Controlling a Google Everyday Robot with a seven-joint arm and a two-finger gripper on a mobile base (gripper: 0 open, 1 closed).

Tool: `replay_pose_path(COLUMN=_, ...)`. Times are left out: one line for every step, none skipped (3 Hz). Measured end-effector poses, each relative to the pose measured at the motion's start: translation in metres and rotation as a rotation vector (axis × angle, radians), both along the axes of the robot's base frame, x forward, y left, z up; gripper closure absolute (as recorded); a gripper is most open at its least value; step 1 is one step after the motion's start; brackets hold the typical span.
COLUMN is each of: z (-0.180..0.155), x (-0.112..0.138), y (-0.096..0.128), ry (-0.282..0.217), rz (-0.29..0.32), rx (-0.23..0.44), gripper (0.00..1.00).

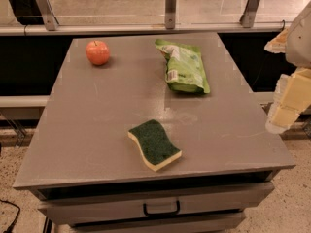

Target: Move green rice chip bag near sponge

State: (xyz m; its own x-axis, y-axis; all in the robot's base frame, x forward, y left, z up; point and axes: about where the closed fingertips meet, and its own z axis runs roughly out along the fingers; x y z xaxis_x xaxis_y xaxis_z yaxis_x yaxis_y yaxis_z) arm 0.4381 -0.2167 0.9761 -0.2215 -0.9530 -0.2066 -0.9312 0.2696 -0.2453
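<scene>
While the gripper hangs beyond the right edge of the table, touching nothing I can see, I find the green rice chip bag lying flat on the far half of the table, right of centre. It is crinkly light-green foil with white patches. Its far end is folded and crumpled, and its near end is broader and rounded.

A small white barcode label sits on its left edge toward the near end. I cannot read any digits there, nor any brand wording on the foil.

The bag's long axis runs from the far side toward me, drifting a little to the right as it comes nearer, so the crumpled end points away and slightly left.

The sponge lies on the front half of the table near the middle, well apart from the bag. Its dark green scouring side faces up, and pale yellow foam shows along its near edge. A red-orange apple stands toward the far left corner, well apart from both.

The jaws are open.
</scene>
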Motion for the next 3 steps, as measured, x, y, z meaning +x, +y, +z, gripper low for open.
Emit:
replay_pose_path(z=0.001, x=0.002, y=0.000, ry=0.001, rz=-0.007, rx=0.007, gripper=0.00)
replay_pose_path(z=0.001, x=0.016, y=0.001, ry=0.004, rz=-0.038, rx=0.043, gripper=0.00)
replay_pose_path(z=-0.010, x=0.054, y=0.005, ry=-0.027, rz=-0.115, rx=0.120, gripper=0.00)
